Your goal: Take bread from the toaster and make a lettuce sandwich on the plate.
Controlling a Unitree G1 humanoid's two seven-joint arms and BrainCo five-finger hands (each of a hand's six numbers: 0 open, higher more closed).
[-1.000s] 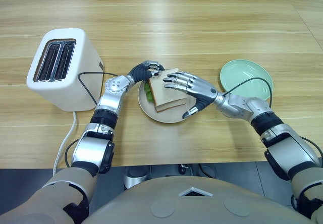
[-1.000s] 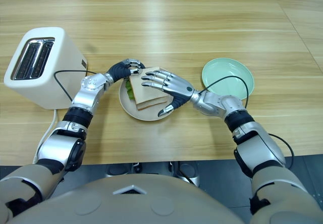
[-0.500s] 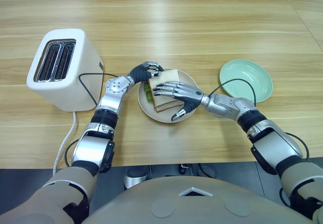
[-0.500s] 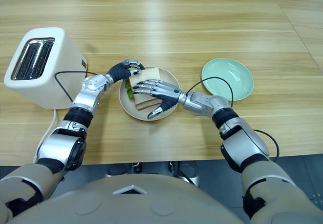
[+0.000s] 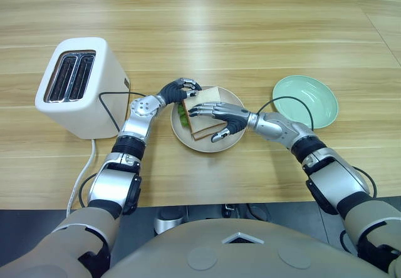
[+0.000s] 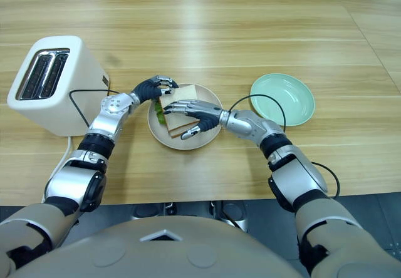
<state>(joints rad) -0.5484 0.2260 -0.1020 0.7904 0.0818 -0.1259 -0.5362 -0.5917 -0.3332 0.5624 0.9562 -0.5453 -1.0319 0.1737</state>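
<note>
Beige plate holds lettuce sandwich; mint bowl beside.

Arms are a matched pair. left arm and right arm: beige rounded shell at the shoulder end, a black ribbed collar, then silver machined forearm segments with round joint caps and small dark screw heads. left robot hand: mostly black covers, with silver links on the fingers. right robot hand: silver metallic back and fingers, black at the palm side and thumb base. Each wrist has a thin black cable: left cable runs in a narrow loop, right cable in a wide arc.
</note>
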